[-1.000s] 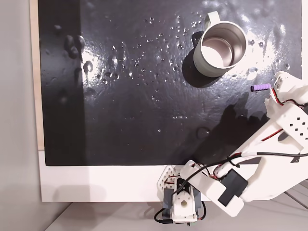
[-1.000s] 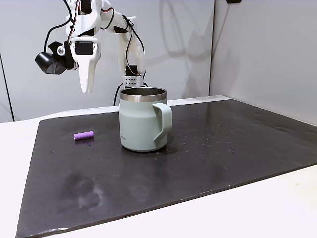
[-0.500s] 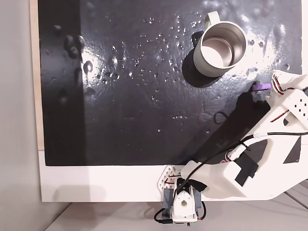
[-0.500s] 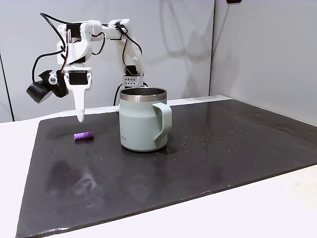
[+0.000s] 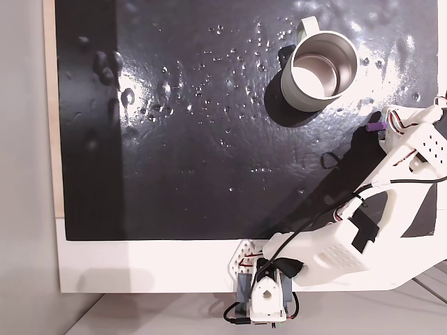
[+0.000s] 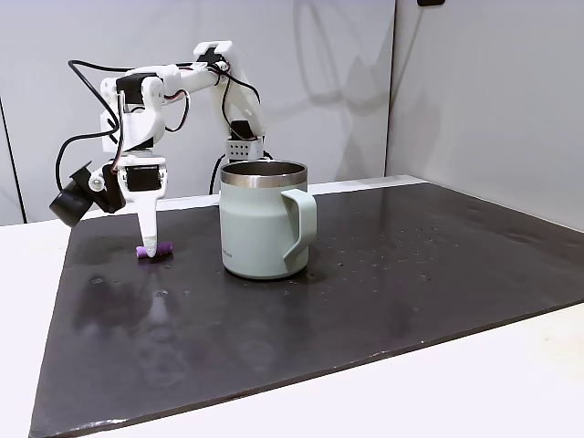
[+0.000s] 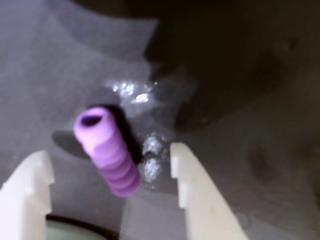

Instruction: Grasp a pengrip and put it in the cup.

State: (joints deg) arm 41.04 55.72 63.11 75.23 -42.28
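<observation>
top-down fixed view: I see the cup (image 5: 320,71) upright on the black mat (image 5: 174,139), handle toward the top edge, steel inside showing. One purple end of the pengrip (image 5: 375,128) pokes out just left of the arm's head, lower right of the cup; the arm (image 5: 391,202) covers the rest. Fingertips are hidden under the arm here.

side fixed view: I have the gripper (image 6: 149,248) pointing straight down at the left side of the mat (image 6: 365,301), tip right at the surface. The pengrip (image 6: 153,249) lies flat on the mat at the tip, ends showing on both sides of the finger (image 6: 148,224). The cup (image 6: 264,219) stands well apart to the right, handle sticking out to the right.

wrist view: I see two white fingers (image 7: 197,192) spread wide, the gripper (image 7: 111,162) clearly open. The pengrip (image 7: 107,150) lies on the mat (image 7: 240,100) between them, nearer the left one, hollow end facing the lens. Blurred, but I see a gap on either side, so no contact with either finger.
</observation>
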